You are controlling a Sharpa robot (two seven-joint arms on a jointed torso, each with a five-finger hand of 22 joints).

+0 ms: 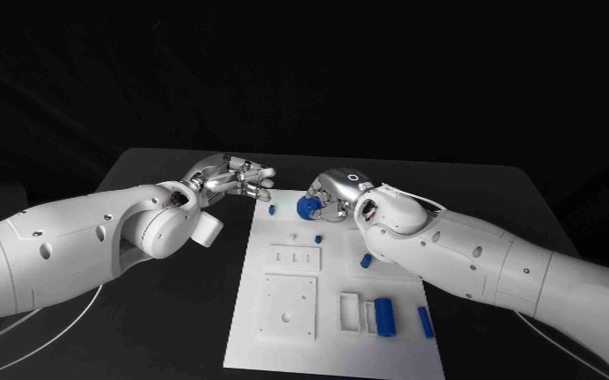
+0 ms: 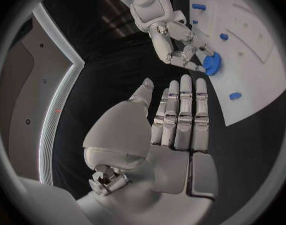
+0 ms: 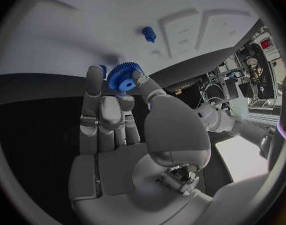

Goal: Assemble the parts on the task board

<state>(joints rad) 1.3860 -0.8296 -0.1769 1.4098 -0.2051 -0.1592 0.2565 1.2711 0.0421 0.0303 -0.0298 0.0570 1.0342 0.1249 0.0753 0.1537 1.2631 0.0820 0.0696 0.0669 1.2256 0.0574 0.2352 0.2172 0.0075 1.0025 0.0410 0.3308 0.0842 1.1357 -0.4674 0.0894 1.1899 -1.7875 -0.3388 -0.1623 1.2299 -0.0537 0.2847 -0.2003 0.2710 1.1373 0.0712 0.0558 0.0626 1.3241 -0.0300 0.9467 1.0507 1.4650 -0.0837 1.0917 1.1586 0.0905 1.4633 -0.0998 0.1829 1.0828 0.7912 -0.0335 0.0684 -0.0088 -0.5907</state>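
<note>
Blue gear (image 1: 306, 208) pinched in my right hand (image 1: 341, 197) over the white board's (image 1: 333, 345) far end; left hand (image 1: 232, 178) beside the board, fingers (image 2: 183, 115) straight, holding nothing.

A black table (image 1: 165, 169) spans the head view, its far corners rounded and its top matte. Behind it hangs a dark backdrop (image 1: 304, 46), plain and unlit. Thin white cables (image 1: 51, 318) curve across the table's near left part, and another cable (image 1: 577, 355) runs at the near right corner. In the left wrist view the same dark tabletop (image 2: 137, 70) lies beside the white plate.
</note>
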